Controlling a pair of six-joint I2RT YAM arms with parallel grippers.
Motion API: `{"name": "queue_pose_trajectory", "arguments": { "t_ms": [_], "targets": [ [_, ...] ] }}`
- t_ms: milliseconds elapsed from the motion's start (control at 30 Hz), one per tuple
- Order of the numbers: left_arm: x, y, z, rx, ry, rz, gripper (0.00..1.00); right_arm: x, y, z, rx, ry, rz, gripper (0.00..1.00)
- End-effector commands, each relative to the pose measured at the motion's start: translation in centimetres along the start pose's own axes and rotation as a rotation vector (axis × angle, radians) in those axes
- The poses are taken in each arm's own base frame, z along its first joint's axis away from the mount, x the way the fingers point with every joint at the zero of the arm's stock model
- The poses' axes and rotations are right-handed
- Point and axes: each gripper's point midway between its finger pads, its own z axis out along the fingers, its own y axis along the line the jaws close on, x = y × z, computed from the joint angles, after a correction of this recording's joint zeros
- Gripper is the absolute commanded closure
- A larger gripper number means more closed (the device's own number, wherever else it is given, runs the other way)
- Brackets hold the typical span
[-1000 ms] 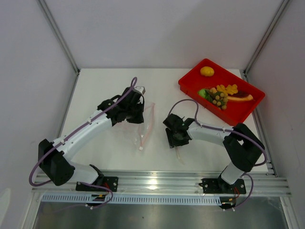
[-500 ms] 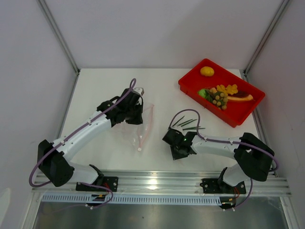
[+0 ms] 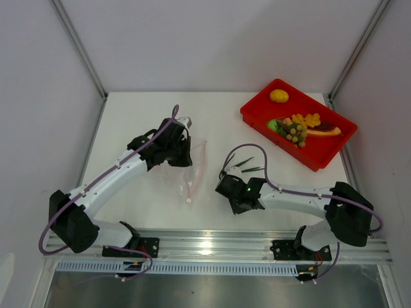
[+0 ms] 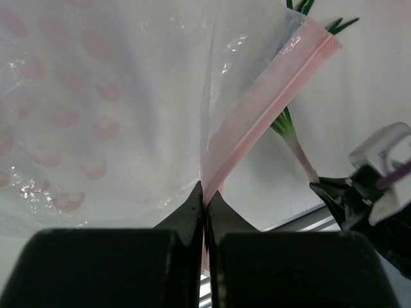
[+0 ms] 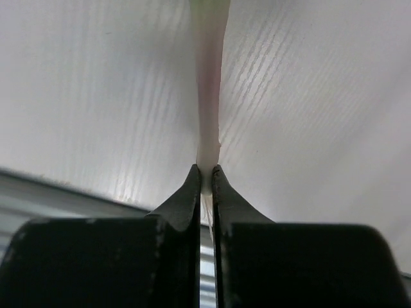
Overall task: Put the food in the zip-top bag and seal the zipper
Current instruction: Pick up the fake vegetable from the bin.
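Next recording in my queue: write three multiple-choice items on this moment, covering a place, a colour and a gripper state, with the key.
1. Where is the yellow round fruit?
A. in the red tray
B. inside the bag
C. on the bare table

2. What colour is the zipper on the zip-top bag?
A. blue
B. pinkish-red
C. green

3. How is the right gripper?
A. wide open
B. shut on the bag
C. shut on the green onion

Key:
1 A, the fruit lies in the tray's far corner.
2 B, the left wrist view shows the pink strip.
3 C, its fingers pinch the pale stalk.
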Motion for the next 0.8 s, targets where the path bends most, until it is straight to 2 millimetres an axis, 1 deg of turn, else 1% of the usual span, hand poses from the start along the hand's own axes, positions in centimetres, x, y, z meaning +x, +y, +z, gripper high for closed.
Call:
{"name": "queue_pose_trajectory", "arguments": {
  "t_ms": [0, 33, 67, 133, 167, 200, 267, 300, 333, 367, 400, 467, 500, 533, 567, 600, 667, 700, 733, 767],
  "targets": [
    [-1.1, -0.8, -0.4, 0.053, -0.032, 0.001, 0.99, -3.0, 0.5, -5.0, -0.085, -0.096, -0.086, 1.0],
    [-1.2, -1.0, -0.5, 0.06, -0.035, 0.001, 0.99, -2.9, 1.7, -6.2, -0.167, -0.089, -0.108, 1.0],
    [-1.1, -1.0, -0.4, 0.06, -0.033, 0.0, 0.99, -3.5, 2.0, -7.9, -0.23, -0.126, -0.093, 1.0],
    [-1.2, -1.0, -0.4, 0.064, -0.033, 0.0, 1.0, -3.9, 3.2, -10.2, -0.35, -0.14, -0.079, 1.0],
    [-1.2, -1.0, -0.4, 0.062, -0.034, -0.001, 0.99, -4.5, 3.2, -11.8, -0.404, -0.173, -0.048, 1.0],
    [-1.4, -0.9, -0.5, 0.062, -0.039, -0.003, 0.99, -4.8, 3.4, -12.7, -0.446, -0.179, -0.034, 1.0],
    [-1.5, -0.9, -0.6, 0.063, -0.041, -0.005, 1.0, -4.8, 4.3, -14.9, -0.553, -0.173, -0.012, 1.0],
    [-1.7, -1.0, -0.8, 0.067, -0.045, 0.0, 0.99, -5.1, 4.1, -16.0, -0.591, -0.195, 0.006, 1.0],
    [-1.8, -1.0, -0.9, 0.068, -0.047, 0.002, 0.99, -5.1, 4.1, -16.7, -0.625, -0.194, 0.017, 1.0],
    [-1.9, -1.0, -1.0, 0.069, -0.047, 0.004, 0.99, -4.7, 4.6, -17.7, -0.689, -0.172, 0.025, 1.0],
    [-2.4, -1.2, -1.3, 0.073, -0.057, 0.009, 0.99, -5.3, 4.4, -18.9, -0.741, -0.207, 0.047, 1.0],
    [-2.6, -1.1, -1.5, 0.075, -0.052, 0.011, 0.99, -5.3, 4.7, -20.5, -0.835, -0.215, 0.067, 1.0],
    [-2.7, -1.6, -1.7, 0.106, -0.047, 0.017, 0.99, -5.2, 5.4, -22.3, -0.939, -0.224, 0.067, 1.0],
    [-3.1, -1.7, -2.0, 0.126, -0.053, 0.012, 1.0, -5.3, 5.3, -23.0, -0.972, -0.233, 0.077, 1.0],
    [-3.0, -1.9, -2.0, 0.144, -0.047, 0.009, 1.0, -5.3, 5.4, -23.8, -1.007, -0.243, 0.074, 1.0],
    [-3.1, -2.5, -2.3, 0.183, -0.039, 0.01, 0.99, -5.4, 5.7, -25.8, -1.083, -0.271, 0.063, 1.0],
    [-3.7, -2.7, -2.6, 0.213, -0.053, -0.002, 0.99, -5.4, 6.0, -27.5, -1.154, -0.294, 0.057, 1.0],
    [-3.6, -2.7, -2.6, 0.223, -0.047, -0.005, 0.99, -5.4, 6.1, -28.4, -1.185, -0.305, 0.054, 1.0],
    [-4.0, -3.0, -3.0, 0.238, -0.054, -0.005, 0.99, -5.4, 6.2, -29.7, -1.233, -0.316, 0.051, 1.0],
    [-4.0, -2.9, -2.9, 0.236, -0.052, -0.005, 0.99, -5.4, 6.3, -30.2, -1.253, -0.32, 0.05, 1.0]
  ]
}}
